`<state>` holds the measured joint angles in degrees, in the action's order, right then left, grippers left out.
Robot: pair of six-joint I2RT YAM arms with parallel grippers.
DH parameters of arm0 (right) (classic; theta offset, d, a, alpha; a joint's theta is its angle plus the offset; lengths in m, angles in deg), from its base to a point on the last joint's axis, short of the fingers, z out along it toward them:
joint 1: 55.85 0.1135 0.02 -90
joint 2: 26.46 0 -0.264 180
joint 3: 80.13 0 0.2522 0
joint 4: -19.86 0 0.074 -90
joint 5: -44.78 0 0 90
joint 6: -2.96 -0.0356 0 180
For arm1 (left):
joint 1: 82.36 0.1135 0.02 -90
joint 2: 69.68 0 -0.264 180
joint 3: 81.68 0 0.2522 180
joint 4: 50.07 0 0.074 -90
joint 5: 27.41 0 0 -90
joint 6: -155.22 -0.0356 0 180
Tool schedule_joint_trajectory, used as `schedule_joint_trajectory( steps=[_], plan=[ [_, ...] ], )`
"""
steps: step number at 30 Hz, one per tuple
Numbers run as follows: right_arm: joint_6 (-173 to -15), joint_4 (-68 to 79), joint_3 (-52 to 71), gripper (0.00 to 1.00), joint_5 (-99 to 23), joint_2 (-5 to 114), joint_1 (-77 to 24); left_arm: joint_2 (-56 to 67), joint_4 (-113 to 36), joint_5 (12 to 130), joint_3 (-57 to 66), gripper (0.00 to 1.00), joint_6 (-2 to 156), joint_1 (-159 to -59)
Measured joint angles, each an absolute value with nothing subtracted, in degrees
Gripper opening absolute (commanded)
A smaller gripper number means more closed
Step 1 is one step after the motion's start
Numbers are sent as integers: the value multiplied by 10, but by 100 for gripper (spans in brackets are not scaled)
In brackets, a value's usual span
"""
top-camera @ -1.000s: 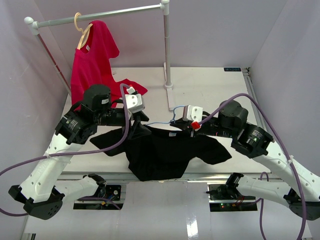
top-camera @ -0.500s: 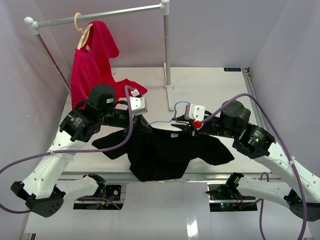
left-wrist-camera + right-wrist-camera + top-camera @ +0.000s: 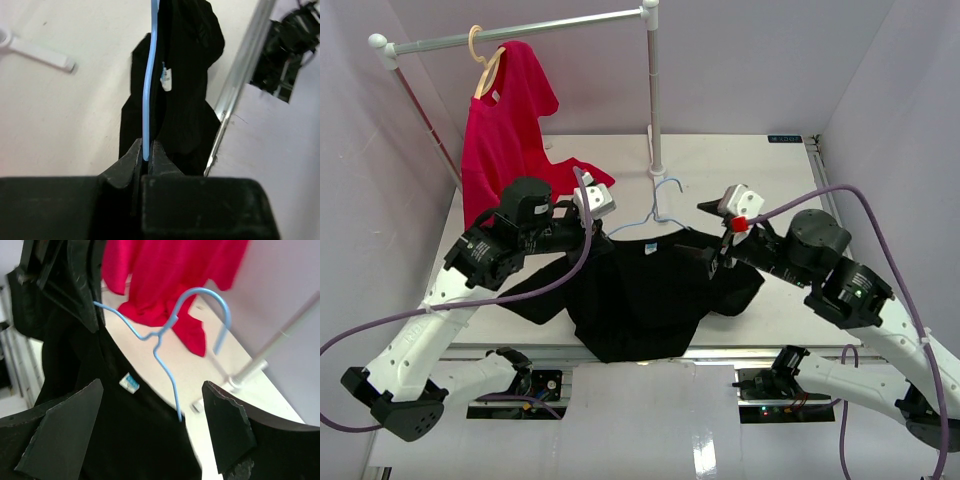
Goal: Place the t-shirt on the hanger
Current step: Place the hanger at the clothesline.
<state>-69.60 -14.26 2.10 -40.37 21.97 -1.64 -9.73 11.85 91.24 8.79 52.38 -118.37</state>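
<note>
Threading the hanger into the neck of the black t-shirt is judged to be the step in hand, and it appears about half done. The left jaws are clenched on the thin blue wire at the hanger's left shoulder, with black fabric pressed just beside the wire. The right jaws stand wide apart and grasp nothing, poised near the collar on the other side. In the right wrist view the hanger's right shoulder wire is seen to run down into the neck opening, while its left shoulder lies bare up to the grip. The t-shirt hangs above the bench between the two arms, collar toward the far side and hem at the near edge. The hanger's long axis is held above the bench from left to right. Its hook is pointed away from the arms, toward the foot of the clothes rack where the red shirt hangs. Next, a grasp of the collar or shoulder fabric by the right jaws is called for, so that it can be drawn over the bare end while the wire is held steady.
</note>
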Motion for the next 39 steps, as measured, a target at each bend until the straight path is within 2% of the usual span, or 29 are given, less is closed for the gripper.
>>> schedule_joint_trajectory(
  steps=[11,16,20,31,39],
  plan=[
    [-794,-138,21,91,-562,92,-17,-90,139,628,73,0,659,-1181],
    [-819,-137,18,91,-605,84,-17,-84,161,512,86,0,706,-1178],
    [-838,-136,0,93,-630,84,-17,-42,155,439,141,0,736,-1168],
    [-885,-134,-69,94,-641,61,-17,74,55,319,289,0,756,-1155],
    [-899,-122,-86,95,-628,29,-17,105,-80,284,301,0,693,-1149]
  ],
)
